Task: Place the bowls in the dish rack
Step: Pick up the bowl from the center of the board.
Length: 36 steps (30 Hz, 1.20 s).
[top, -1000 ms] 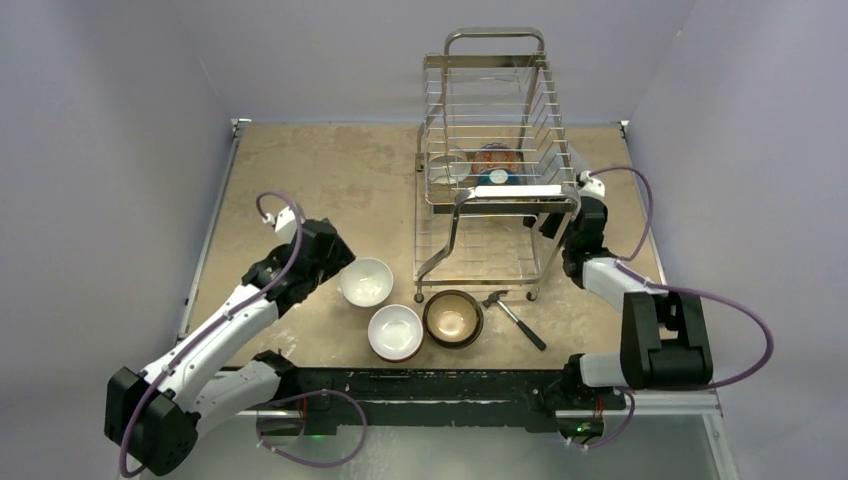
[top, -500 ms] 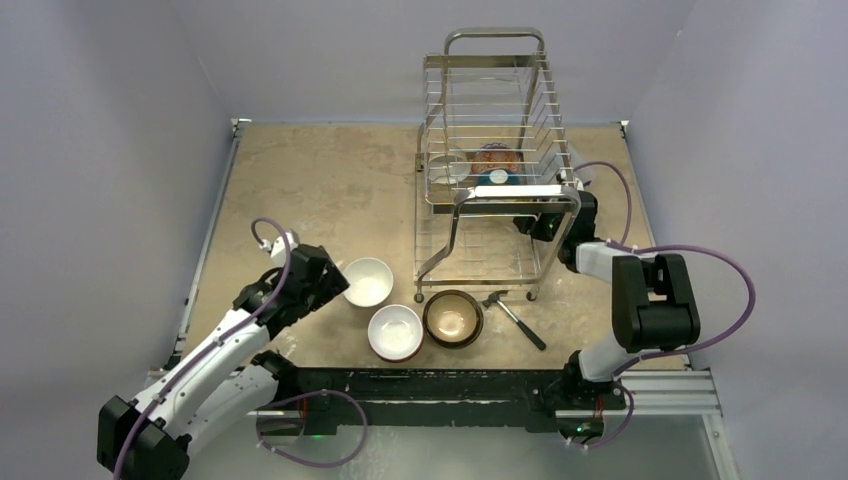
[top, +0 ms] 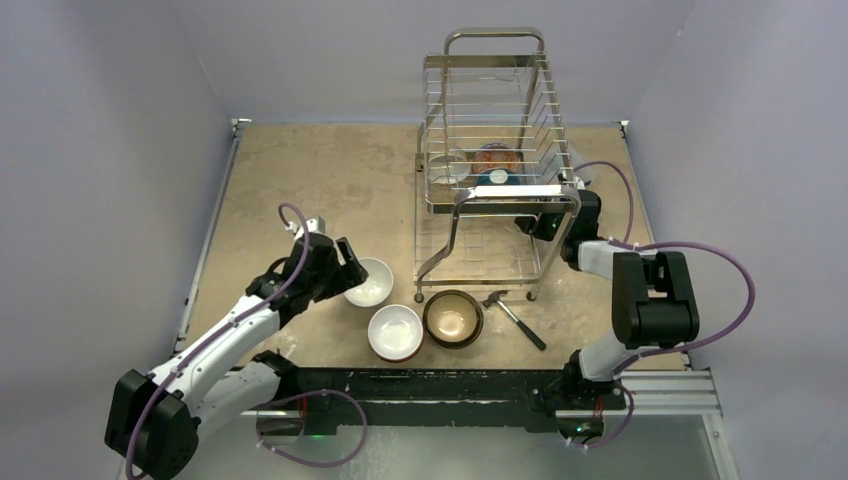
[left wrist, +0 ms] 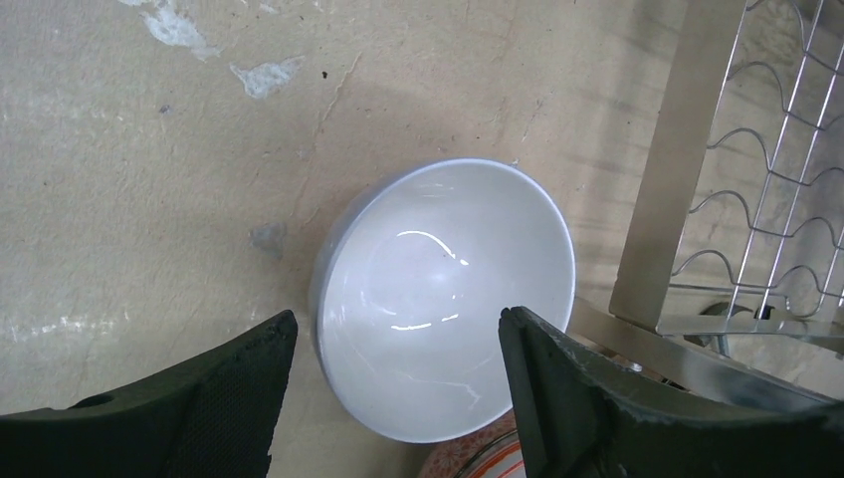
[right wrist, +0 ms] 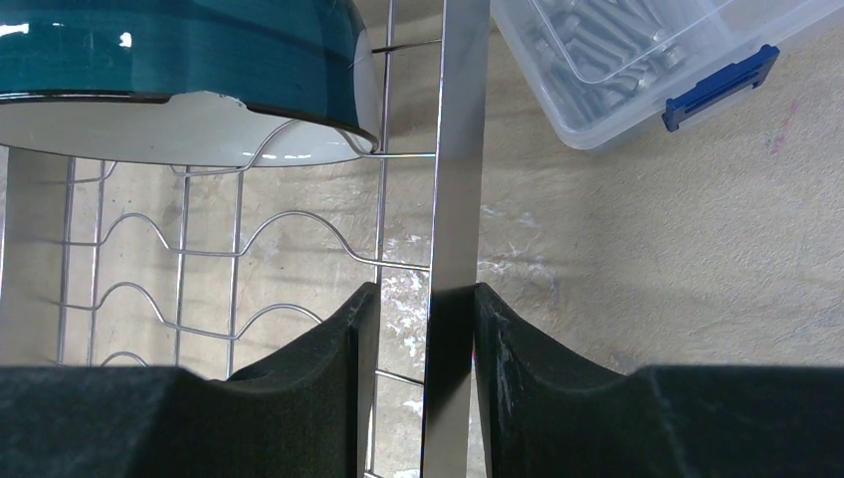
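The left end effector (left wrist: 393,334) is hovering wide open, the white bowl (left wrist: 443,289) lying on the table (left wrist: 149,149) straight ahead between its fingers (left wrist: 199,398). The right end effector (right wrist: 426,309) is sitting narrow astride the dish rack (right wrist: 460,149)'s post.

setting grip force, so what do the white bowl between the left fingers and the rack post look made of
White bowl: probably glazed ceramic, glossy; sharp curved light glints inside.
Dish rack post: polished metal, perhaps chrome or stainless; flat strip shines like a mirror, with thin bright wires.
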{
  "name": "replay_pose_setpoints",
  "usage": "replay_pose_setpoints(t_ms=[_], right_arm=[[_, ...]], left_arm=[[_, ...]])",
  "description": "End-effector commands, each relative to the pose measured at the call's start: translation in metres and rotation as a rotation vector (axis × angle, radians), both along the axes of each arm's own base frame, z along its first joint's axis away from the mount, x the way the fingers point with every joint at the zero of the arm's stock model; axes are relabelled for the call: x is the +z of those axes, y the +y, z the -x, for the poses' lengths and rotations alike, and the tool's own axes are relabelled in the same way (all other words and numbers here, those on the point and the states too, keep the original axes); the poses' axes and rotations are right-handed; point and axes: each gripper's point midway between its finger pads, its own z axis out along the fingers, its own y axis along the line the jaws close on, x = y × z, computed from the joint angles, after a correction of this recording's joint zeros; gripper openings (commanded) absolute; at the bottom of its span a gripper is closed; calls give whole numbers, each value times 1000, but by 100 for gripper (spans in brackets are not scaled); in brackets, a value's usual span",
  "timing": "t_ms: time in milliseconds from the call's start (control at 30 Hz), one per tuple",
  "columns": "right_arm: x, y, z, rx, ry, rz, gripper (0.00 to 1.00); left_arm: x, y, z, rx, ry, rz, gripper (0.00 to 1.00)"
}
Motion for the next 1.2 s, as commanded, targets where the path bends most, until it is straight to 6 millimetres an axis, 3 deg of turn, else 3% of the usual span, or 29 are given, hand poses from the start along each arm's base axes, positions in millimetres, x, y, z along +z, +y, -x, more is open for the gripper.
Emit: replay_pose_setpoints(t_ms=[0,167,333,667,800,933,1100,1167], right_arm=[[26,28,-9,138,-81,-46,39],[26,28,-9,147,-79,-46,39],[20,27,-7,144,-59,-37,39],[26,31,-8,168,-82,-50,38],[27,33,-8,175,-84,-57,38],[28,36,-8,199,-88,-67,35],[29,49,-6,276,-88,-117,26],[29,52,-5,291,-89,-129,25]], left_arm=[[1,-1,-9,-76,-33,-14,73],[-4,11,-10,-96,-22,-43,75],[-4,9,-13,-131,-47,-30,81],[-22,11,-25,-122,-17,3,76],[-26,4,-32,-149,-19,37,69],[-24,4,-37,-164,-37,24,51],[-20,7,-40,-168,-61,2,48],[-19,8,-40,-168,-63,-5,38]])
